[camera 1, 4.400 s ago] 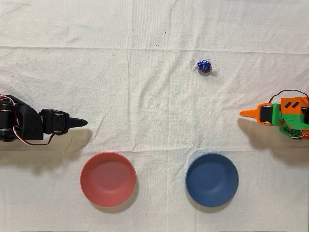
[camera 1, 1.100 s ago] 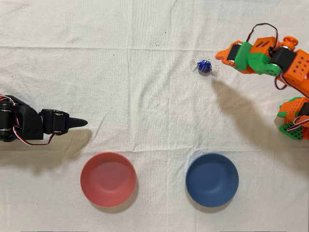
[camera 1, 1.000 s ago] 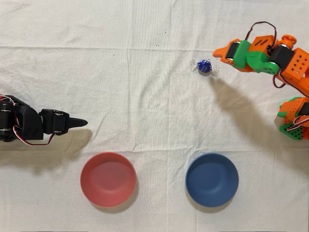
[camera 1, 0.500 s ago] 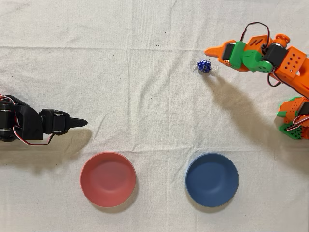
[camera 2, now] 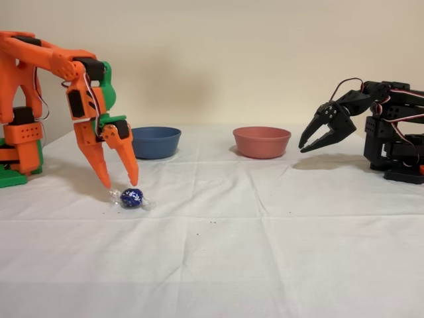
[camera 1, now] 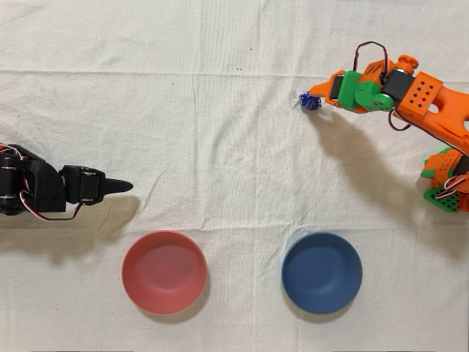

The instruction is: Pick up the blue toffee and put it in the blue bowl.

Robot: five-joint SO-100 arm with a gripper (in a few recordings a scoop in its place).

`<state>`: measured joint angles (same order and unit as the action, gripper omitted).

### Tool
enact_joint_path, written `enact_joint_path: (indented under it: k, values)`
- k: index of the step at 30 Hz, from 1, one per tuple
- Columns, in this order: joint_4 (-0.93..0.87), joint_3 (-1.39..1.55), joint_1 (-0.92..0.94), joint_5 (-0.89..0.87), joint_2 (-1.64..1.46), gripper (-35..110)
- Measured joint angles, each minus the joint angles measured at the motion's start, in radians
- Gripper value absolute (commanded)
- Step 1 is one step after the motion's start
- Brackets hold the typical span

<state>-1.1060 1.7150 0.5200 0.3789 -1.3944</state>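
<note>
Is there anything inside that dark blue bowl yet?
No. From above, the round matte dark blue bowl shows a bare inside. The small shiny blue-wrapped toffee lies on the white cloth, below the orange arm's open gripper.

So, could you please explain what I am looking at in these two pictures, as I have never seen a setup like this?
These are two small tabletop robot arms, shown from above and from the side. The orange arm works; the black arm is idle. On the white cloth lie a blue toffee, a blue bowl and a pinkish-red bowl. The orange arm's end effector, its two-fingered grasping part, is open and poised just above the toffee, which lies on the cloth. Nothing is held yet.
</note>
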Motion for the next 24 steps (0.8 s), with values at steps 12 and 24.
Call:
enact_joint_path:
  k: [12,24]
  values:
    - [0.005,-0.081,-0.028,-0.009,0.107,32]
    - [0.034,-0.118,-0.026,-0.002,0.179,32]
